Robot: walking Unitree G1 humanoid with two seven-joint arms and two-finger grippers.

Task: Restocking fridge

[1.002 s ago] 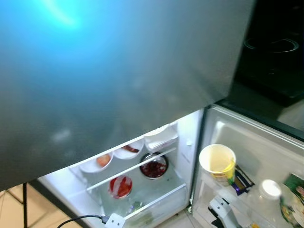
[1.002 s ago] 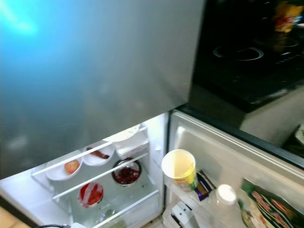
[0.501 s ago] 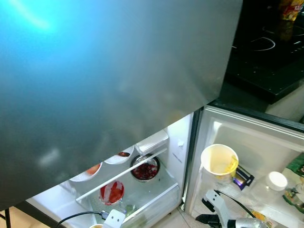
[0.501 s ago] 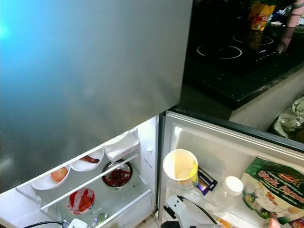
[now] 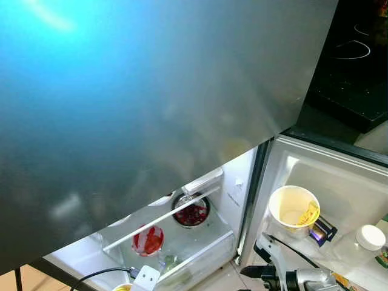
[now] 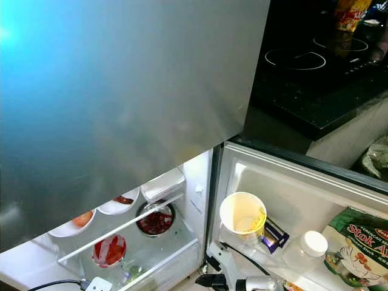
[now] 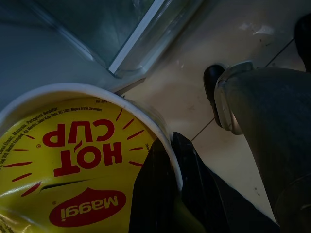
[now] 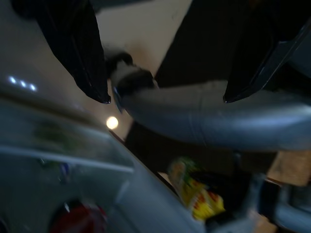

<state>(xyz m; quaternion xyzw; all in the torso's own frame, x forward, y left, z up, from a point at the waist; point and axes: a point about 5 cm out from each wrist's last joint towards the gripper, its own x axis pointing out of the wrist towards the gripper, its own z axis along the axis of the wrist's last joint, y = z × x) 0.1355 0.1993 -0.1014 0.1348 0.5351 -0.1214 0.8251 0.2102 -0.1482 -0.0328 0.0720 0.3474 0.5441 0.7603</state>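
While clamped in the left gripper (image 7: 167,194): one noodle cup (image 7: 73,165)

Fridge (image 6: 200,182): lower compartment open, interior lit, door swung wide. Held noodle cup (image 7: 73,174): yellow lid printed "Maggi HOT CUP" in red, white rim, lid pushed down inside it, clamped by the left gripper (image 7: 165,194), a black finger (image 7: 150,194) pressing across its lid edge. A second, open cup (image 6: 242,215) stands upright on the door shelf (image 6: 291,254), beside a white-capped bottle (image 6: 312,244) and a green packet (image 6: 357,242).
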